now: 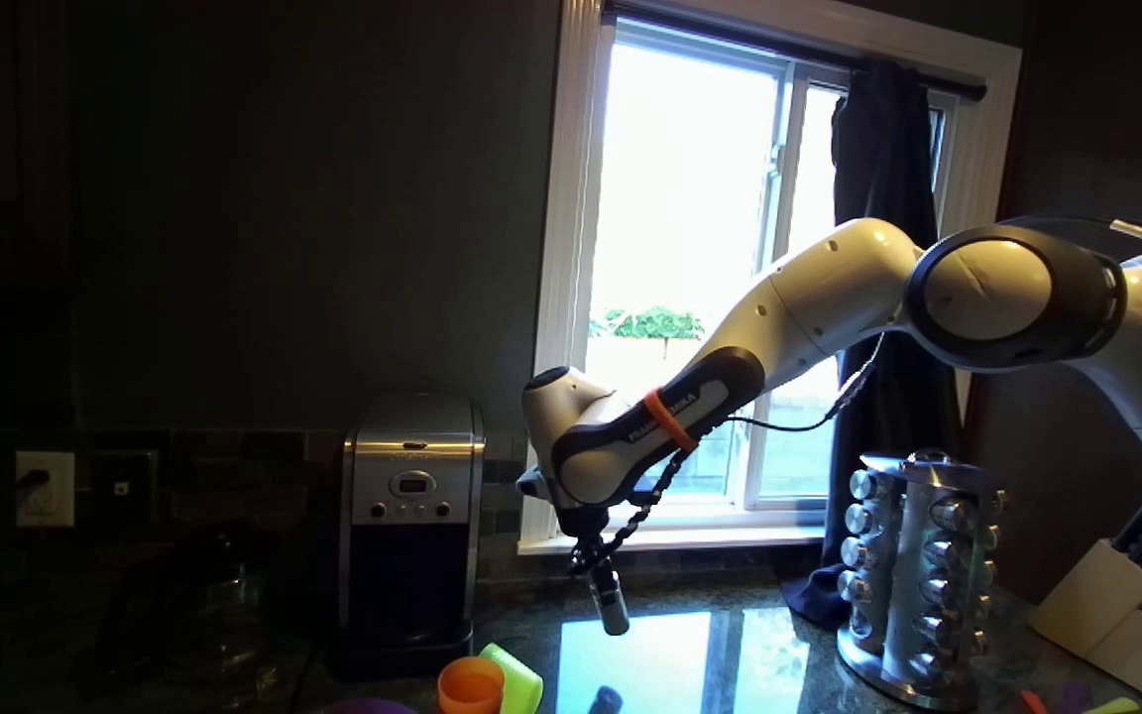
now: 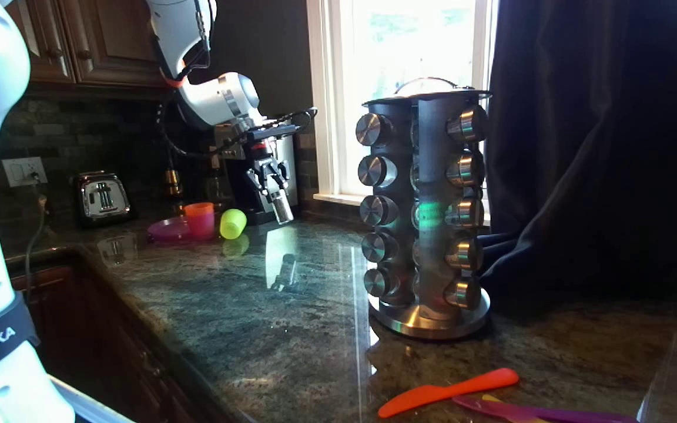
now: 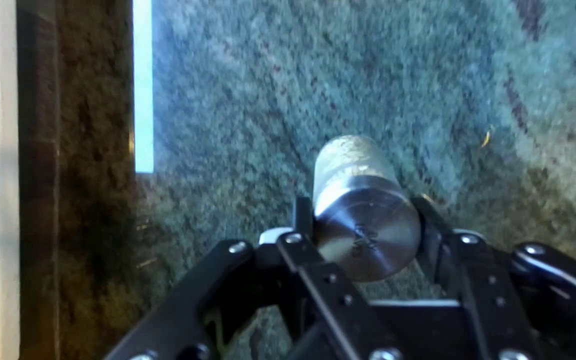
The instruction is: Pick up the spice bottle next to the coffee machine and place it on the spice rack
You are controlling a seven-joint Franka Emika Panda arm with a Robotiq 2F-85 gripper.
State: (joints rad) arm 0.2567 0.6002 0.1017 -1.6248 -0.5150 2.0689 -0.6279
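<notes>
In the wrist view, the gripper point(image 3: 365, 220) has its two black fingers point(image 3: 303, 216) on the two sides of the spice bottle point(image 3: 362, 200), and they pinch it by its round shiny lid point(image 3: 368, 232). The glass part pokes out past the fingers, and the speckled counter point(image 3: 243, 110) is below the gripper. In an exterior view, the arm point(image 1: 829, 288) reaches in from the right, and the gripper points down at its end. The spice bottle hangs from it at a slant, up off the counter, with its bottom end leaning to the right. The coffee machine point(image 1: 412, 514) is near the gripper, to its left. Down and left of the gripper are an orange cup point(image 1: 470, 689) and a tipped green cup point(image 1: 519, 679). The spice rack point(image 1: 906, 585) stands well apart from the gripper, on its right, and the knife block point(image 1: 1091, 595) is even farther right. The bright window point(image 1: 690, 198) is behind the gripper, up and to the right. In an exterior view with a toaster point(image 2: 103, 198) far to the left of the gripper, the spice bottle is in the air under the gripper, tilted, and a dark reflection point(image 2: 285, 270) shows lower down on the shiny counter. The coffee machine is behind the gripper. A purple plate point(image 2: 165, 230) is to the left of the gripper, near the orange cup. The spice rack, with jars point(image 2: 374, 129) up its sides, is to the right of the gripper and closer to the camera. An orange knife point(image 2: 450, 392) lies on the counter, also to the right of the gripper and closer to the camera.
</notes>
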